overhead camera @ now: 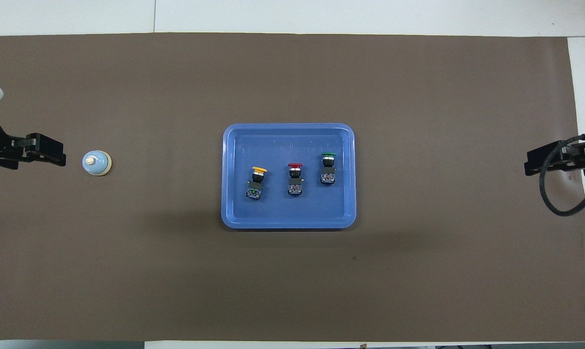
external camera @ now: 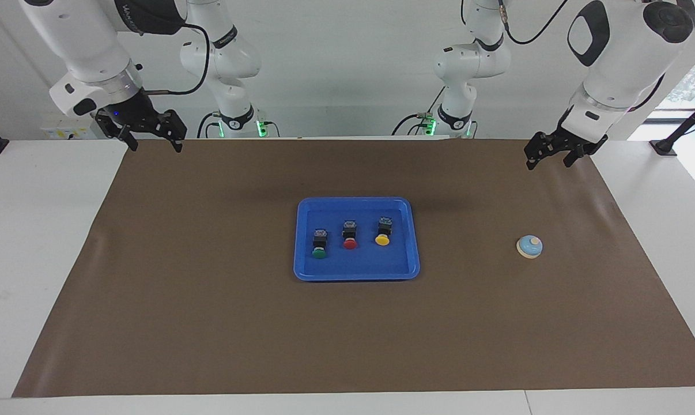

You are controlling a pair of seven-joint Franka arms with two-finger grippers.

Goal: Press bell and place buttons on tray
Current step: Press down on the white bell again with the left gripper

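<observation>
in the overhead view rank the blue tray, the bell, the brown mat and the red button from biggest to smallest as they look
1. brown mat, covering most of the view
2. blue tray
3. bell
4. red button: the bell is round and wider, the button longer and narrower.

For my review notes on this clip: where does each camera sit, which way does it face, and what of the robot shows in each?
Facing view: high across the table, looking at the robots; both arms show in part, left gripper and right gripper raised over the mat's corners.
Overhead view: high above the robots' end, looking steeply down; only the left gripper and right gripper show at the edges.
Shared: the tray holding the yellow, red and green buttons, and the bell, mirrored half a turn.
</observation>
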